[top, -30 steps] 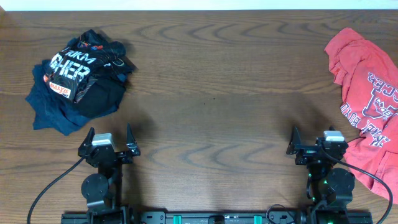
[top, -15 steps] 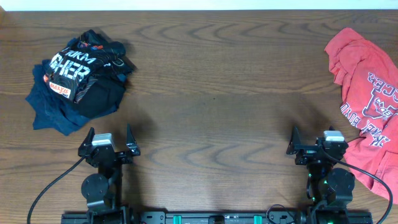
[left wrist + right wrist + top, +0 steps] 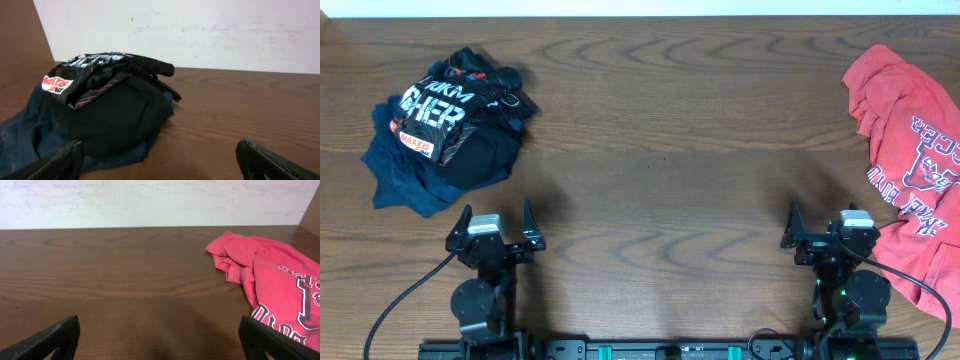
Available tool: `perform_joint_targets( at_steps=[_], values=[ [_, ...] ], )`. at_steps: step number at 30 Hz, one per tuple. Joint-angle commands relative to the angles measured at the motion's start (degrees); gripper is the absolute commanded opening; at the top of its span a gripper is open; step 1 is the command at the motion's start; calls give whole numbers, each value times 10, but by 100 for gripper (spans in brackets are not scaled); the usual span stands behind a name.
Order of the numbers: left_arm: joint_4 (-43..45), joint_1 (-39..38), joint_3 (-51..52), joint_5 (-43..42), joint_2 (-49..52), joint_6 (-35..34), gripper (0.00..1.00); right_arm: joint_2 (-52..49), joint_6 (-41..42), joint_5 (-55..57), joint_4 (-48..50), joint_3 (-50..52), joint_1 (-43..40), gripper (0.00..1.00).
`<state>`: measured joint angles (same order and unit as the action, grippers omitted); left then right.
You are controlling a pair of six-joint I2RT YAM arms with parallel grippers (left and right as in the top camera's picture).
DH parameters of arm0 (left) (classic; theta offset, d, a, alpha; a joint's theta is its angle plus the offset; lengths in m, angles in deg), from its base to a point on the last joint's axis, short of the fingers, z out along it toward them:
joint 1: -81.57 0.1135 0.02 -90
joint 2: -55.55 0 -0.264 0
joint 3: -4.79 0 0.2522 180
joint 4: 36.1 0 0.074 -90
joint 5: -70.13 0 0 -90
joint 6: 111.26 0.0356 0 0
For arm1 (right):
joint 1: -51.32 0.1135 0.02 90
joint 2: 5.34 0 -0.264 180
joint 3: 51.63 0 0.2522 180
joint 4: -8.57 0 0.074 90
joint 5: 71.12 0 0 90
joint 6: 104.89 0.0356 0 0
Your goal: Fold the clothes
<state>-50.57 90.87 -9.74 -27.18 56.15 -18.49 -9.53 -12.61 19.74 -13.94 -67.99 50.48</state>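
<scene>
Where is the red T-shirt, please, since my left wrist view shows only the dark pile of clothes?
Observer: The red T-shirt lies crumpled at the right edge of the table, print up, partly outside the overhead frame.
Operator: Thank you; is the right hand near it?
Observer: Yes, the right hand sits open and empty close beside the shirt's near part.
Operator: What lies between the shirt and the dark pile?
Observer: Only bare wood; the dark pile is at the far left.

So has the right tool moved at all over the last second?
No. In the overhead view the right tool sits in the same spot beside the red T-shirt, open and holding nothing.
</scene>
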Motion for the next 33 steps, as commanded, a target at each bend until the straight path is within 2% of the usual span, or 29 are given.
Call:
perform_joint_targets(
  at_steps=[1, 11, 15, 21, 29, 33],
  values=[
    [-23, 1, 5, -11, -4, -5, 98, 0, -7, 2, 1, 2, 5, 99],
    [-23, 1, 5, -10, -4, -5, 98, 0, -7, 2, 1, 2, 5, 99],
    [-23, 1, 5, -10, -4, -5, 98, 0, -30, 50, 5, 2, 5, 99],
    [-21, 1, 5, -11, -4, -5, 98, 0, -34, 63, 7, 2, 5, 99],
    [-23, 1, 5, -13, -4, -5, 98, 0, -31, 47, 4, 2, 5, 99],
    [-25, 1, 5, -13, -4, -27, 98, 0, -12, 47, 4, 2, 5, 99]
  ],
)
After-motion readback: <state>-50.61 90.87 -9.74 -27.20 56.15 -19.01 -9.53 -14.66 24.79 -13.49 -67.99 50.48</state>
